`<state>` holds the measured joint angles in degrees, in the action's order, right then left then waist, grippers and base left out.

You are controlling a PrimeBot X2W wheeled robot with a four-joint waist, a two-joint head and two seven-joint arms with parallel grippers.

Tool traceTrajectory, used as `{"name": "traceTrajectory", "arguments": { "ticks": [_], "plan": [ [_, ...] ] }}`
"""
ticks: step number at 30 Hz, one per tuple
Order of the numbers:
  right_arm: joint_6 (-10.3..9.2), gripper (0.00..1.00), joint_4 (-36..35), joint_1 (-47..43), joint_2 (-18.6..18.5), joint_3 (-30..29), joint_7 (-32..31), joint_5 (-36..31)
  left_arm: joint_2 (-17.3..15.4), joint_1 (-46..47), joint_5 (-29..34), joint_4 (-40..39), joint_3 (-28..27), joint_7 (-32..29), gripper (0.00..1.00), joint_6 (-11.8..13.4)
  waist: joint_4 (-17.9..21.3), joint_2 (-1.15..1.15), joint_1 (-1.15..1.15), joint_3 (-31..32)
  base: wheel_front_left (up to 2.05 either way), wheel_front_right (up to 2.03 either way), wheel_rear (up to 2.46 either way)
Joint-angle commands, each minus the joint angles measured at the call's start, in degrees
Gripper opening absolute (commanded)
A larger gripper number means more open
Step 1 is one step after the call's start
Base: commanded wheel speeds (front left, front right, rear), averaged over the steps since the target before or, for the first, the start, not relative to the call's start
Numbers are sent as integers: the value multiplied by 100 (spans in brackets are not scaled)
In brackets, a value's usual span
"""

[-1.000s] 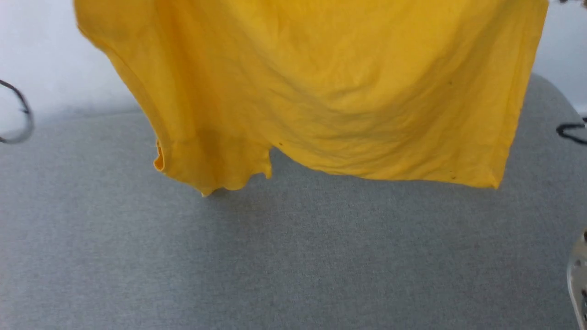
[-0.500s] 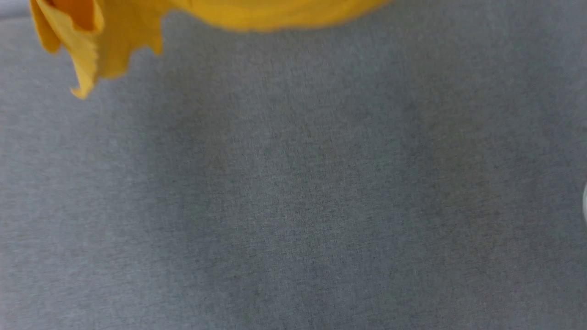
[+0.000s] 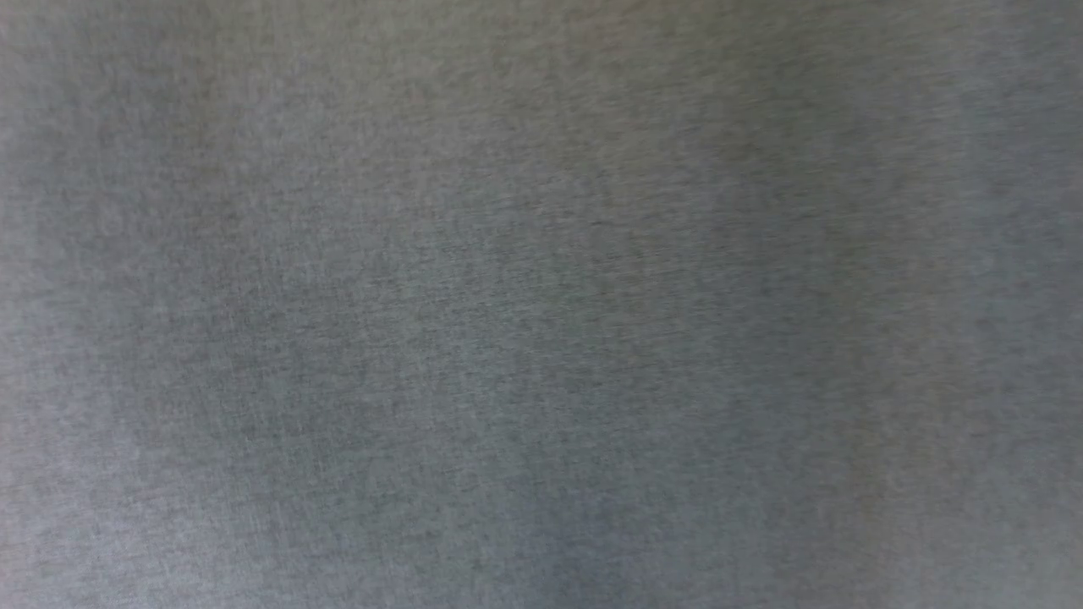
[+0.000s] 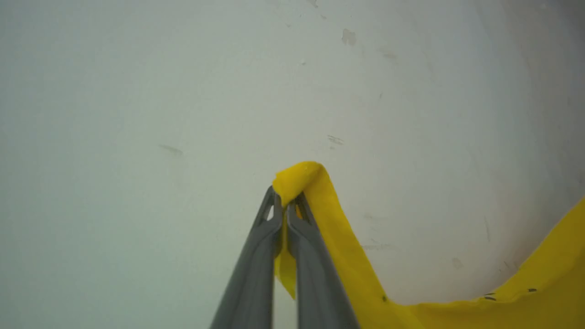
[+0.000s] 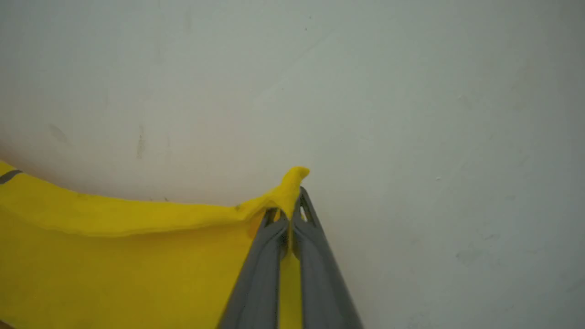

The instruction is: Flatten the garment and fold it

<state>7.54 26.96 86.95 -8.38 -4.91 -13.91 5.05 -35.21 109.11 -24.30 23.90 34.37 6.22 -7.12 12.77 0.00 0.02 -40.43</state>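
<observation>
The bright-yellow garment (image 4: 347,256) hangs in the air in front of a pale wall. In the left wrist view my left gripper (image 4: 284,205) is shut on a bunched corner of its edge, and the cloth runs off to the lower right. In the right wrist view my right gripper (image 5: 290,214) is shut on another pinched corner of the garment (image 5: 128,256), which spreads to the left below it. The tiger print is hidden; a short dark mark shows at the far left edge.
The head view looks down on a grey fabric-covered surface (image 3: 541,338) with a soft shadow across it. A pale scuffed wall (image 4: 183,114) stands behind both grippers.
The head view has shifted downward, so the yellow garment has slid up and out of its top edge, along with the wall and cables seen earlier.
</observation>
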Motion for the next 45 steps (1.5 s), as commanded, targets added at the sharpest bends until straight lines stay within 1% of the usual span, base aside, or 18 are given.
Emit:
{"name": "traceTrajectory", "arguments": {
  "ticks": [1,6,10,12,15,16,20,24,27,29,31,34,36,39,45],
  "plan": [
    [-5,0,-24,-206,-92,116,62,80,-160,-290,-231,-165,148,164,0,-35,-294,0,-2,-378,0,0,0],
    [-5,0,-422,-735,-416,548,68,564,-535,-1105,-900,-784,289,535,0,-36,-556,0,-2,-196,0,0,0],
    [-5,0,-1077,-1520,-818,736,-64,1066,-852,-2043,-1349,-1473,271,681,0,-22,-735,0,-2,125,0,0,0],
    [-5,0,-1505,-2063,-1003,712,-178,1311,-1015,-2613,-1545,-1898,257,718,0,58,-806,0,-2,312,0,0,0],
    [-5,0,-2167,-2991,-1194,557,-375,1572,-1302,-3502,-1797,-2549,255,749,0,276,-867,0,-2,604,0,0,0],
    [-5,0,-2167,-2991,-1194,557,-375,1572,-1302,-3502,-1797,-2549,255,749,0,276,-867,0,-2,604,0,0,0],
    [-5,0,-3002,-4248,-1166,152,-605,1810,-1659,-4676,-2050,-3473,248,795,0,710,-909,0,-2,982,0,0,0],
    [-5,0,-3677,-5413,-981,-255,-762,1908,-1939,-5900,-2218,-4333,355,829,0,1215,-938,0,-2,1313,0,0,0],
    [-5,0,-4016,-6218,-810,-467,-829,1949,-2095,-6786,-2218,-4774,589,840,0,1601,-962,0,-2,1516,0,0,0],
    [-5,0,-4131,-6678,-648,-608,-847,1991,-2127,-7334,-2242,-4896,796,844,0,1833,-967,0,-2,1636,0,0,0],
    [-5,0,-4164,-7110,-547,-680,-863,1962,-2084,-7840,-2329,-4907,998,849,0,2029,-966,0,-2,1766,0,0,0],
    [-5,0,-4112,-7717,-503,-641,-897,1883,-2079,-8462,-2399,-4726,1327,816,0,2224,-958,0,-2,1962,0,0,0],
    [-5,0,-3984,-8087,-479,-556,-975,1910,-2005,-8835,-2565,-4576,1559,736,0,2273,-935,0,-2,2108,0,0,0],
    [-5,0,-3753,-8565,-532,-467,-1027,1917,-1849,-9298,-2949,-4378,1827,597,0,2255,-927,0,-2,2342,0,0,0],
    [-5,0,-3310,-9394,-710,-260,-1073,2010,-1689,-9939,-3523,-3945,2256,223,0,2171,-945,0,-2,2739,0,0,0]
  ]
}}
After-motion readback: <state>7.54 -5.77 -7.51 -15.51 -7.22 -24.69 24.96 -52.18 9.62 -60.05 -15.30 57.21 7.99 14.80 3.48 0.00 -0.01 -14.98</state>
